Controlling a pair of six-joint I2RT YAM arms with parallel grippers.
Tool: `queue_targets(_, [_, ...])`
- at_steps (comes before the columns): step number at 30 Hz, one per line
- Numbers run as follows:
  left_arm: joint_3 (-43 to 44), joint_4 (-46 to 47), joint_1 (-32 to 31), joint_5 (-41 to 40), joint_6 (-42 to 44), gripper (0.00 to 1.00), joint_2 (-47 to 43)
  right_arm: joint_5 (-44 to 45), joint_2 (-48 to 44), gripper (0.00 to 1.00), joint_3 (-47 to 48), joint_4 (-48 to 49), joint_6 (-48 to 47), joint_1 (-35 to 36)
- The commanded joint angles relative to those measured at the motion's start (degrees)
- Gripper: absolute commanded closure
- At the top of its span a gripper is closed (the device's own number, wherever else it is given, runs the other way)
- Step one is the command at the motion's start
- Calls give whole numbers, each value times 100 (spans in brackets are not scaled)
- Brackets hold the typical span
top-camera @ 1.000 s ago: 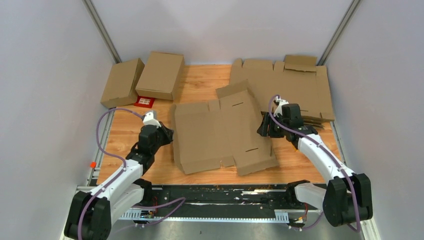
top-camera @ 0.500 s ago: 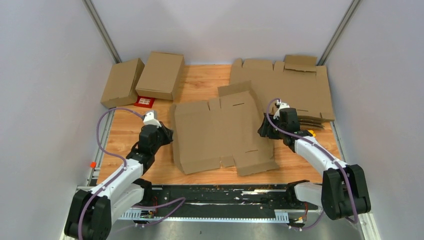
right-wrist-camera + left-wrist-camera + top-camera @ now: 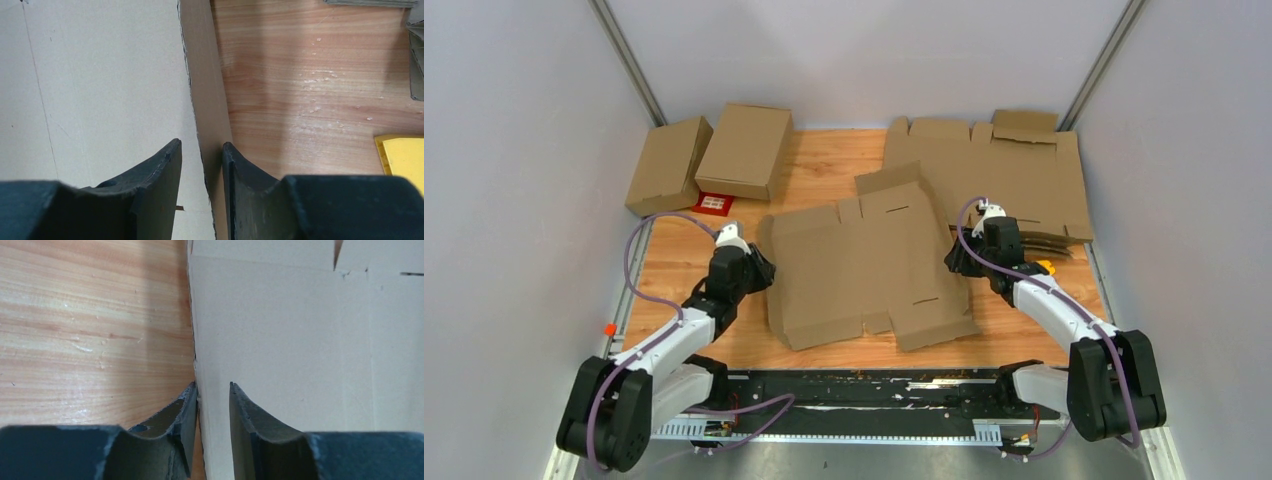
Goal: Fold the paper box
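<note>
The wooden tabletop (image 3: 824, 165) is the biggest thing, and it holds everything else. The paper box (image 3: 864, 265) lies opened out and mostly flat on it, right between the two grippers. Its left edge is at the left gripper and its right edge is at the right gripper.

A wide pile of brown cardboard sheets (image 3: 1004, 175) lies past the right gripper, on the far side and a bit to its right. Two closed brown boxes (image 3: 746, 150) sit side by side well past the left gripper, at the far left.

The left gripper (image 3: 212, 386) is low at the left edge of the paper box. Its fingers are a little apart, and the edge runs up from the gap between them.

The right gripper (image 3: 201, 144) has a small gap too. The right edge of the paper box is bent up here, and this strip stands between the two fingers.

A yellow thing (image 3: 402, 155) lies on the tabletop just to the right of the right gripper. A small red card (image 3: 715, 203) lies past the left gripper, touching the closed boxes.
</note>
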Motion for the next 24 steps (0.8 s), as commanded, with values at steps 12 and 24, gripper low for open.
queue_targets(12, [473, -549, -8, -95, 112, 63, 803, -95, -136, 64, -60, 261, 85, 45])
queue_targets(24, [529, -672, -8, 162, 115, 100, -133, 13, 41, 60, -156, 457, 228, 49])
